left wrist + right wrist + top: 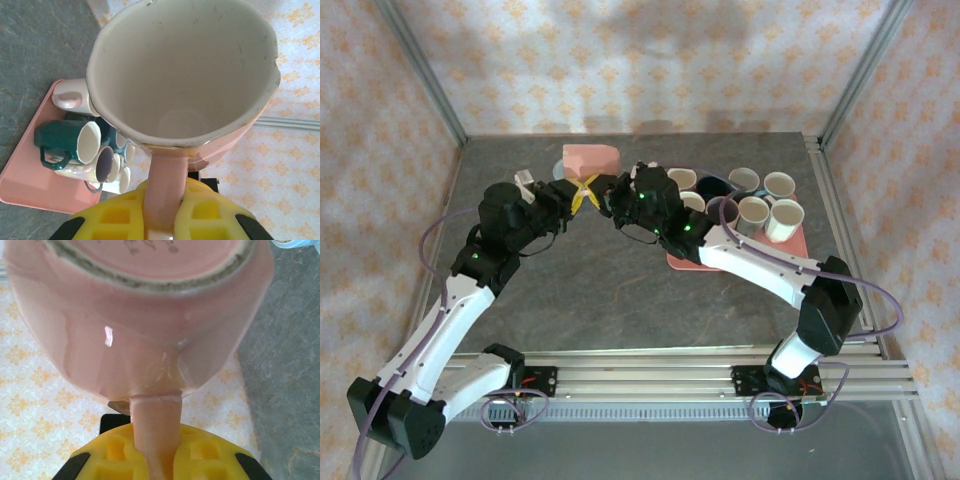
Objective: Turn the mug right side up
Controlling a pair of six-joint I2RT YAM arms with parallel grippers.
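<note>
At the far middle of the bench, close to the patterned back wall, my two arms meet at the pink mug. My left fingers and my right fingers are both pinched narrow on its handle, with yellow on either side of the pink strap. The mug is turned sideways: from my left wrist I look straight into its pale mouth with a worn rim, and from my right wrist I see its rough base ring and glossy pink side. So the mouth faces left and the base faces right. Whether it rests on the bench or hangs just above it I cannot tell. To the right sits a pink tray crowded with other mugs, among them a dark green mug standing upright
</note>
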